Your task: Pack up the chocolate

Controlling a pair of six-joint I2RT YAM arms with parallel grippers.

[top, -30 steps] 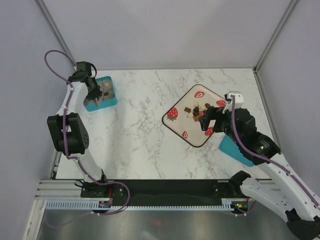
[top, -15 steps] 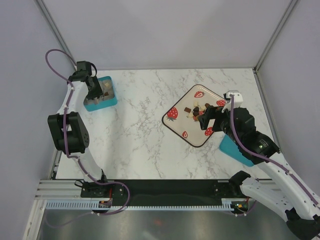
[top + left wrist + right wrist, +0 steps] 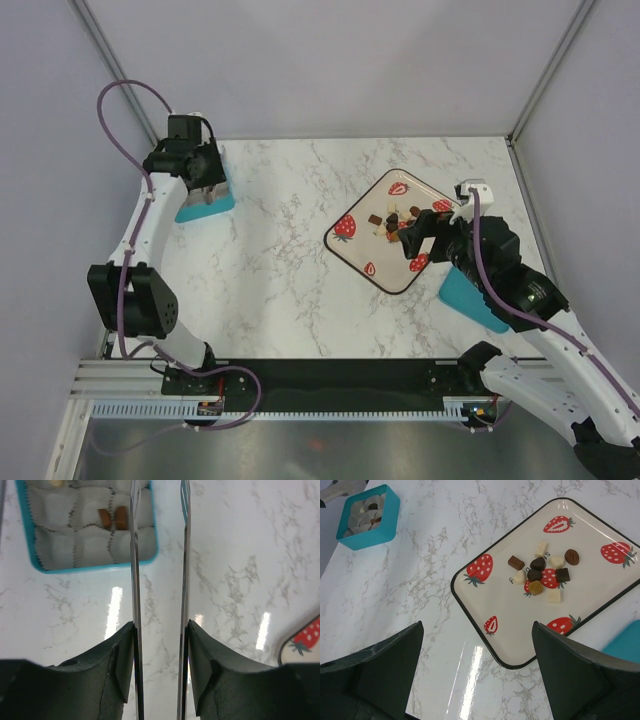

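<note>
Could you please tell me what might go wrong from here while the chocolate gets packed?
1. The chocolate lies bunched on the tray, pieces touching; the thin tongs in the left end effector could pinch two or knock one away.
2. The tongs cross the rim of the teal box; a low sweep might shove it.
3. The open right end effector hovers by the tray, so the arms could clash there.

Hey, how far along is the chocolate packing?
Done: a few chocolates are in the teal box, two brown ones in neighbouring paper cups. In hand: the left gripper holds the tongs by the box; the right gripper hovers open above the tray. Left: roughly ten pieces on the tray.
</note>
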